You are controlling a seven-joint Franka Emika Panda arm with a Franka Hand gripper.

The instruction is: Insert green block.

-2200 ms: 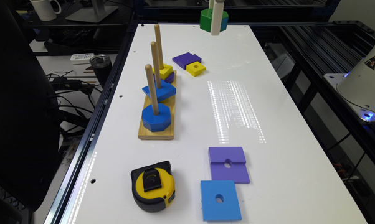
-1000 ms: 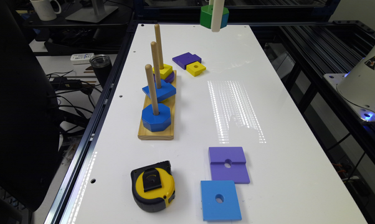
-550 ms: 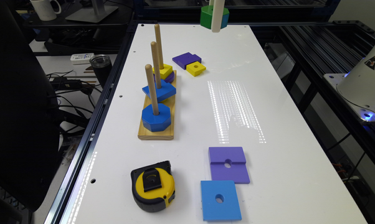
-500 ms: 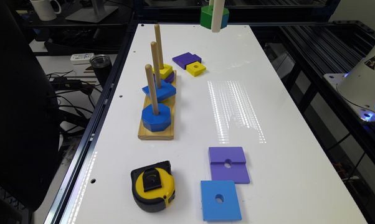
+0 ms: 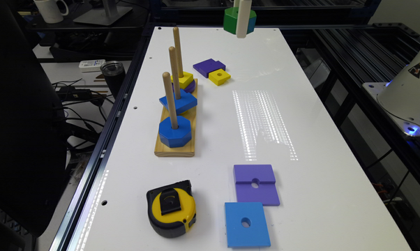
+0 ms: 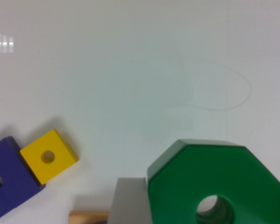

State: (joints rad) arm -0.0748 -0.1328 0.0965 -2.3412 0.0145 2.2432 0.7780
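The green block (image 5: 232, 19) is a dark-green octagon with a round centre hole, held in the air above the far end of the white table (image 5: 300, 139). My gripper (image 5: 240, 26) is shut on it. The wrist view has the green block (image 6: 214, 182) between grey fingers (image 6: 130, 200), one against each side. The wooden base (image 5: 174, 150) with three upright pegs lies toward the exterior view's left, nearer the camera. A blue octagon (image 5: 175, 131) sits on the nearest peg (image 5: 169, 99).
A blue square block (image 5: 178, 101) sits on the middle peg, and a yellow block (image 5: 184, 79) over a purple one on the far peg. Loose purple (image 5: 208, 67) and yellow (image 5: 219, 76) blocks lie beside the base. A purple square (image 5: 256, 184), a blue square (image 5: 246, 225) and a tape measure (image 5: 171, 209) lie near the front.
The gripper rose slightly with the green block about two seconds ago. Over the last second nothing visibly moved.
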